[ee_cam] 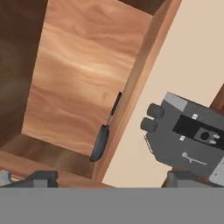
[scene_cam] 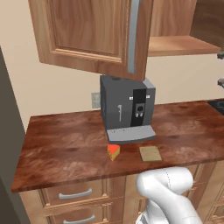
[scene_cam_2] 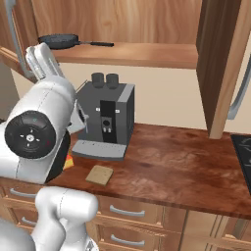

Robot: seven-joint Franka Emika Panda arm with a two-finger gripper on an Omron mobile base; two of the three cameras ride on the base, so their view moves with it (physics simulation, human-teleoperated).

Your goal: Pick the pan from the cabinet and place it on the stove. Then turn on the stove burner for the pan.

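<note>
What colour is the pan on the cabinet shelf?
The pan is dark grey-black with a black handle, seen best in the right base view.

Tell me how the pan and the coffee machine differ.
The pan is flat, round and black with a long thin handle; the coffee machine is a tall grey box. The pan lies up on the open cabinet's shelf; the machine stands below on the counter. The pan is much the smaller. Both are dark and untouched.
</note>
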